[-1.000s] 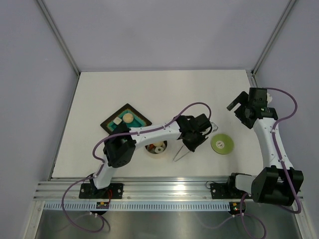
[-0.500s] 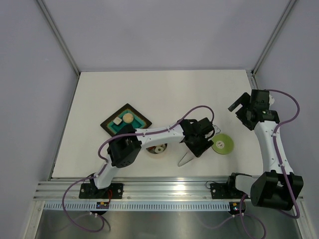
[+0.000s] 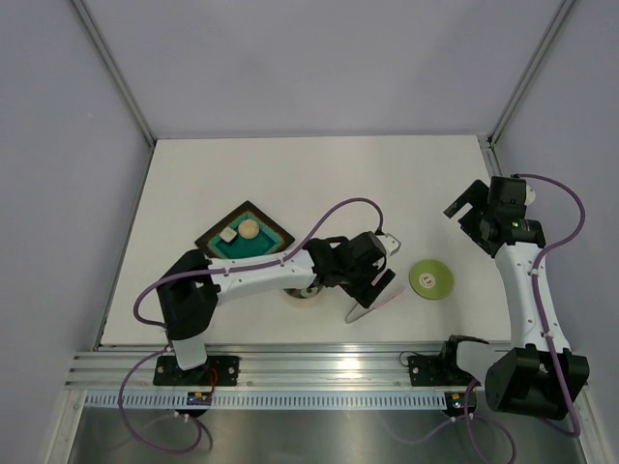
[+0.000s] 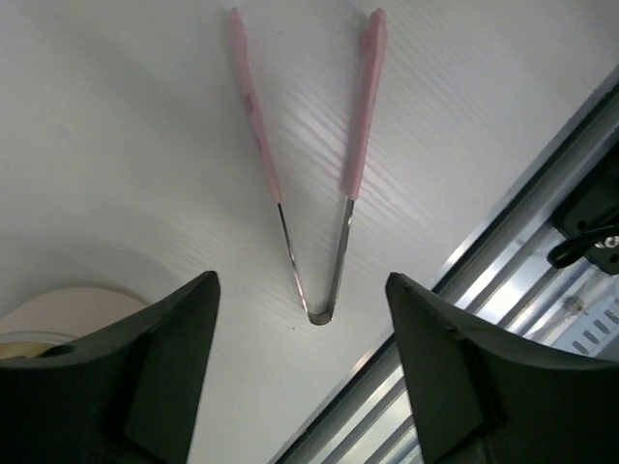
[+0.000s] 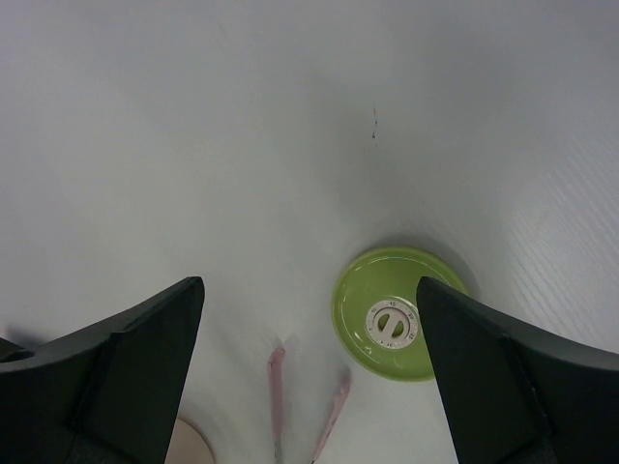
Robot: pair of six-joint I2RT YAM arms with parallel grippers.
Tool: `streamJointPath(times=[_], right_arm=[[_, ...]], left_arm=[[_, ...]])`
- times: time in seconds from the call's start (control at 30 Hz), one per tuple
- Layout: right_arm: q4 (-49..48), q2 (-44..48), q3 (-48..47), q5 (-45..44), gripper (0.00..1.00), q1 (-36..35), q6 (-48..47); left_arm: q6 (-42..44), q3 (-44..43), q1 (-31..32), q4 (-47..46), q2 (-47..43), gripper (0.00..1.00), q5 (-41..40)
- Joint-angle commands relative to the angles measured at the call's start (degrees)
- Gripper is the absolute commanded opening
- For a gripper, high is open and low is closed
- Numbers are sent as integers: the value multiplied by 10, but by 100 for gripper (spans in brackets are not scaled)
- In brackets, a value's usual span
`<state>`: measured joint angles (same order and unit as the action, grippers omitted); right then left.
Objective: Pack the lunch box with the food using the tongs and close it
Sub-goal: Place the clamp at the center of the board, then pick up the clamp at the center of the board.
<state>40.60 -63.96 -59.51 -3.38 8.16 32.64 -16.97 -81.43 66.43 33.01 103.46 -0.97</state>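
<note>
The pale-pink tongs [image 4: 311, 184] lie flat on the table as an open V, joint toward the near edge, gripped by nothing. My left gripper [image 4: 300, 280] hovers just above their joint, its jaws open to either side of it. In the top view the tongs [image 3: 366, 310] lie just below that gripper [image 3: 375, 283]. The lunch box [image 3: 303, 292] is partly hidden under the left arm. Its lime-green lid [image 3: 430, 278] lies flat to the right. My right gripper [image 3: 462, 201] stands open and high above the lid [image 5: 397, 324]. Food, a beige ball [image 3: 250, 228] and a white cube [image 3: 227, 234], sits in the tray.
The square dark tray [image 3: 271, 224] with a teal inside lies at the left of centre. The aluminium rail [image 4: 522, 251] runs along the near table edge, close to the tongs' joint. Grey walls enclose the table on three sides.
The left gripper has opened and let go of the tongs, which now lie on the table. The left arm's elbow has dropped toward the left. The right arm has barely moved.
</note>
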Motion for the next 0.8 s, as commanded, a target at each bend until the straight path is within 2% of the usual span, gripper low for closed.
streamJointPath(times=[0.0, 0.3, 0.77], right_arm=[[5, 17, 9, 15, 99, 3, -9], [-6, 21, 20, 28, 100, 3, -12], [-20, 16, 26, 51, 99, 3, -14]], left_arm=[[-40, 39, 2, -66, -26, 79, -60], [-61, 68, 5, -78, -12, 96, -75], [-68, 68, 42, -99, 25, 98, -96]])
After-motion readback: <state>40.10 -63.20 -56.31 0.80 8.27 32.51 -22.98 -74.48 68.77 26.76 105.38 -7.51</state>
